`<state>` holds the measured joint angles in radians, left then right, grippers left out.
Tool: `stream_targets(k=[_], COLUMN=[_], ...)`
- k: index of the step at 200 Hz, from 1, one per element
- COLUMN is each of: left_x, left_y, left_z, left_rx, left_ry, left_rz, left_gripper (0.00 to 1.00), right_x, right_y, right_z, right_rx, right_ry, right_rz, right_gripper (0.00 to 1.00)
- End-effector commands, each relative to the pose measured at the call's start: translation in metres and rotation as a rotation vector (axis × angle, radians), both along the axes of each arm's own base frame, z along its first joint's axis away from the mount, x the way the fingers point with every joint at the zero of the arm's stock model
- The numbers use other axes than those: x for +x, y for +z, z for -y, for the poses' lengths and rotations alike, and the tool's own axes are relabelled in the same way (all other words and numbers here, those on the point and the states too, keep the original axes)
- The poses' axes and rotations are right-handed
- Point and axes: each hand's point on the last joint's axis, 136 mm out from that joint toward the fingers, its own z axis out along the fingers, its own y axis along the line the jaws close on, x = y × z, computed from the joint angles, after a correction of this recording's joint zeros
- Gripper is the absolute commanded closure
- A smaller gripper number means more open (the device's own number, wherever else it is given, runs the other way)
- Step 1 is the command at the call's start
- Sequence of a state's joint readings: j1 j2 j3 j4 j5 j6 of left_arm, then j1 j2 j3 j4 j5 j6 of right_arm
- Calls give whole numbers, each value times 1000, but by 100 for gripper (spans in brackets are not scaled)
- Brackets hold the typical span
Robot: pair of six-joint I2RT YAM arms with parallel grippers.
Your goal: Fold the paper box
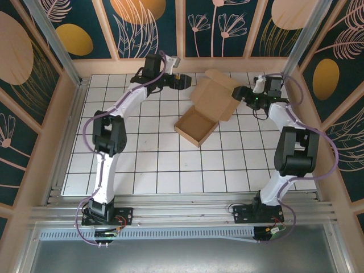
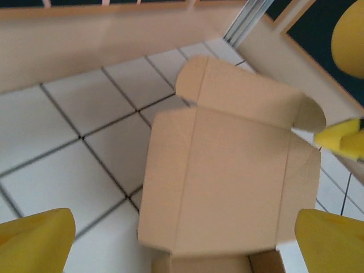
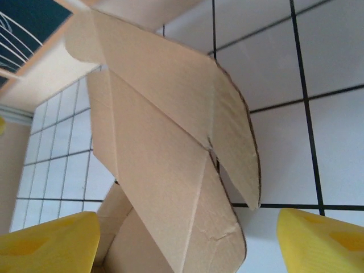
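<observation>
paper box (image 1: 211,101): matt brown cardboard, lightly creased
table (image 1: 142,165): smooth white surface, dark grid lines
finger pads (image 2: 34,242): smooth yellow plastic
rails (image 1: 170,213): dull grey metal

Left claw (image 1: 182,81) spread wide, right claw (image 1: 241,92) parted

Obstacle: paper box (image 1: 196,128), its raised lid (image 1: 215,95) standing between my left gripper (image 1: 183,82) and right gripper (image 1: 241,93); back wall (image 1: 114,65) just behind. Free room: table (image 1: 153,165) tiles nearer me.
</observation>
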<state>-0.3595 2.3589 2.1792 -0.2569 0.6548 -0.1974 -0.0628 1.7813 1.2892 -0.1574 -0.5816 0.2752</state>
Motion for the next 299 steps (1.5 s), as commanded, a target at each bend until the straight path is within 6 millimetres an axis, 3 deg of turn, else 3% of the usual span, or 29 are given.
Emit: stream_targets(k=[1, 27, 47, 72, 93, 118, 138, 156, 174, 211, 239, 299], left_x=[-10, 2, -5, -8, 7, 27, 30, 27, 11, -9, -19, -32], left_y=[-11, -33, -39, -43, -59, -93, -101, -97, -85, -84, -86, -58], left_z=[22, 30, 35, 41, 41, 35, 31, 32, 41, 42, 39, 25], left_rx=[-67, -111, -168, -232, -217, -150, -120, -134, -227, -278, -255, -141], left_ry=[-209, -221, -286, -339, -287, -165, -139, -152, -257, -326, -337, -280], left_rz=[-40, -45, -16, 6, -9, -36, -20, -5, -29, -91, -106, -21], left_gripper=[1, 1, 1, 1, 1, 1, 1, 1, 6, 38, 55, 60], right_x=[6, 9, 7, 5, 5, 6, 8, 10, 13, 15, 17, 12], right_y=[-13, -21, -20, -13, -8, -1, 5, 12, 18, 27, 23, 47], right_z=[-1, -8, -16, -19, -22, -27, -29, -30, -32, -43, -49, -58], right_rx=[-16, -31, -63, -97, -130, -230, -294, -321, -335, -434, -547, -697], right_ry=[22, 60, 83, 93, 114, 159, 179, 190, 185, 183, 162, 110], right_rz=[-18, -21, -12, 33, 58, 111, 145, 162, 182, 245, 254, 340], right_gripper=[26, 48, 67, 81, 83, 85, 86, 86, 87, 87, 86, 86])
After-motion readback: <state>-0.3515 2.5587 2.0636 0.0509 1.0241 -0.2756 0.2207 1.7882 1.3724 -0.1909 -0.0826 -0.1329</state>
